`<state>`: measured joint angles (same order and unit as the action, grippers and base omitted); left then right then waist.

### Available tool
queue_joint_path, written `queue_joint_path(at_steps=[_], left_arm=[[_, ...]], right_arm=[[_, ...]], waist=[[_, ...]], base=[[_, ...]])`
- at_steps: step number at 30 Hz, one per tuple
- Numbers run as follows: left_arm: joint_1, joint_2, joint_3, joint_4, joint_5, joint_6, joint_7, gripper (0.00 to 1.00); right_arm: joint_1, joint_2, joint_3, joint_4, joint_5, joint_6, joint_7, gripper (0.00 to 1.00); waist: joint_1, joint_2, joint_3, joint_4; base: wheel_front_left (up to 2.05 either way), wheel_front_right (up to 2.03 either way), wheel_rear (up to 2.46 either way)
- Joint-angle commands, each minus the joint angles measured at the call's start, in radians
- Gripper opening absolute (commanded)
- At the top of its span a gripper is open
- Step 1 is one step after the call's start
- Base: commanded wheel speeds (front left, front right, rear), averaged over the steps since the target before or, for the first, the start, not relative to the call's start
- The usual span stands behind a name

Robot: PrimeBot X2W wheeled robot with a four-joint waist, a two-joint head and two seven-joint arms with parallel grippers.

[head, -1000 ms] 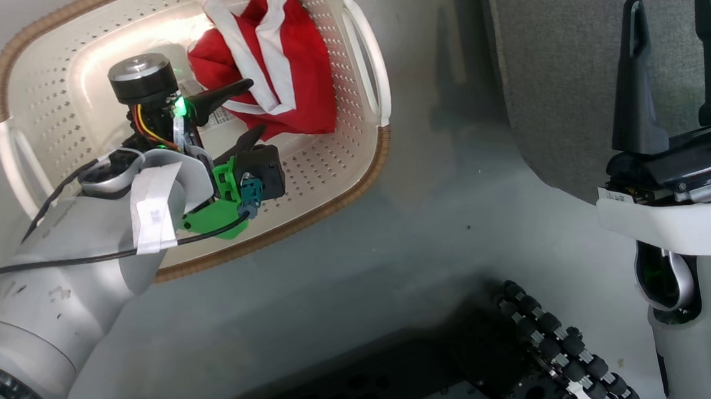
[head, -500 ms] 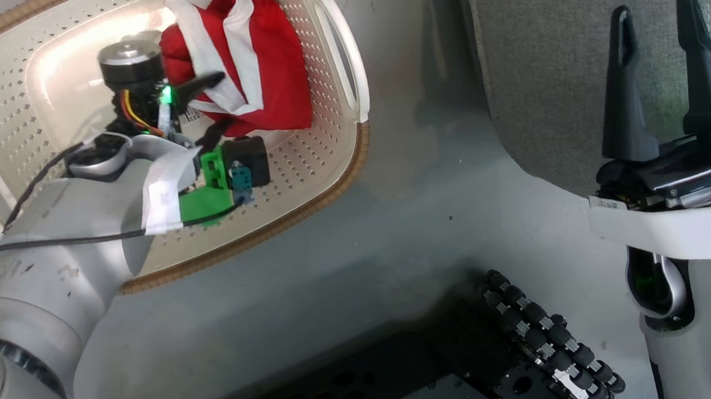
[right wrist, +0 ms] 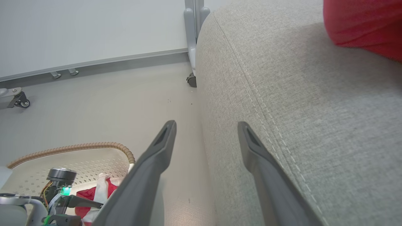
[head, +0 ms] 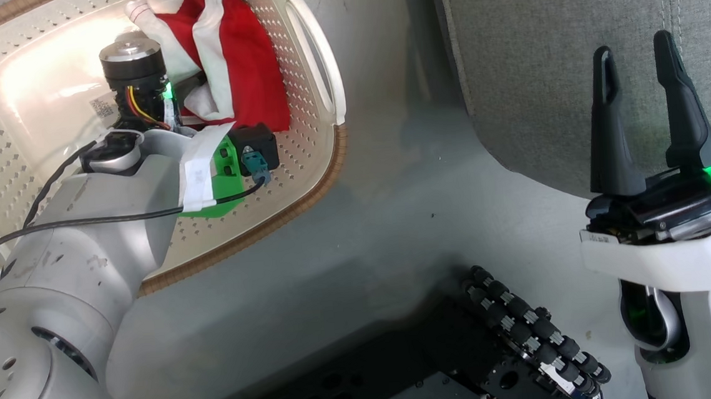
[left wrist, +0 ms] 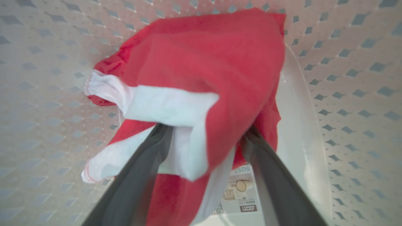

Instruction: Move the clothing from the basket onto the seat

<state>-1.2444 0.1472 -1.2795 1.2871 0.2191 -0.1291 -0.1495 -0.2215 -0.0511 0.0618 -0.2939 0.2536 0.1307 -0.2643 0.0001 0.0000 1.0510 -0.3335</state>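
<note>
Clothing (left wrist: 201,78), two red-and-white garments, one bunched in the single basket (head: 303,165) on the left, second garment (right wrist: 364,25) lying on the one grey seat (head: 545,55) at right, left gripper (left wrist: 207,130) spread wide astride the basket garment, right gripper (head: 632,45) spread wide too, empty, near the seat edge.

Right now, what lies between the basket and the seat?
A bare stretch of grey floor separates the basket from the seat, with nothing lying on it; the head view shows this.
</note>
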Motion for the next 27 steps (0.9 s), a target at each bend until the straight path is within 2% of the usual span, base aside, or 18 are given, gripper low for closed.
queue_joint_path(at_steps=[1,5,9,24,26,27], left_arm=[[-0.001,0.012,-0.001,0.002,0.004,-0.001,0.022,1.0],[0.016,0.022,-0.001,0.002,0.004,-0.001,0.099,1.0],[0.021,0.024,-0.001,0.002,-0.046,-0.001,0.147,1.0],[0.034,-0.001,-0.001,0.002,-0.068,-0.001,0.156,1.0],[0.034,-0.002,-0.001,0.002,-0.071,-0.001,0.156,0.0],[0.03,-0.001,-0.001,0.002,-0.073,-0.001,0.156,0.0]], right_arm=[[0.018,0.001,0.005,-0.009,0.007,0.0,0.0,1.0],[0.043,0.001,0.014,-0.026,0.005,0.0,0.0,1.0],[0.064,0.001,0.015,-0.039,0.004,0.0,0.0,1.0],[0.099,0.001,0.027,-0.073,-0.031,0.0,0.0,1.0],[0.102,0.001,0.027,-0.074,-0.033,0.0,0.0,1.0],[0.102,0.001,0.027,-0.074,-0.033,0.0,0.0,1.0]], waist=[[-0.0001,0.0,0.0,-0.002],[-0.0001,0.0,-0.003,-0.006],[-0.0001,0.0,-0.003,-0.006],[-0.0001,0.0,0.001,0.014],[-0.0001,0.0,0.001,0.015],[-0.0001,0.0,0.001,0.015]], base=[[0.0,0.0,0.0],[0.0,0.0,0.0],[0.04,0.04,0.04],[0.05,0.05,0.05],[0.01,0.01,0.01],[0.0,0.0,0.0]])
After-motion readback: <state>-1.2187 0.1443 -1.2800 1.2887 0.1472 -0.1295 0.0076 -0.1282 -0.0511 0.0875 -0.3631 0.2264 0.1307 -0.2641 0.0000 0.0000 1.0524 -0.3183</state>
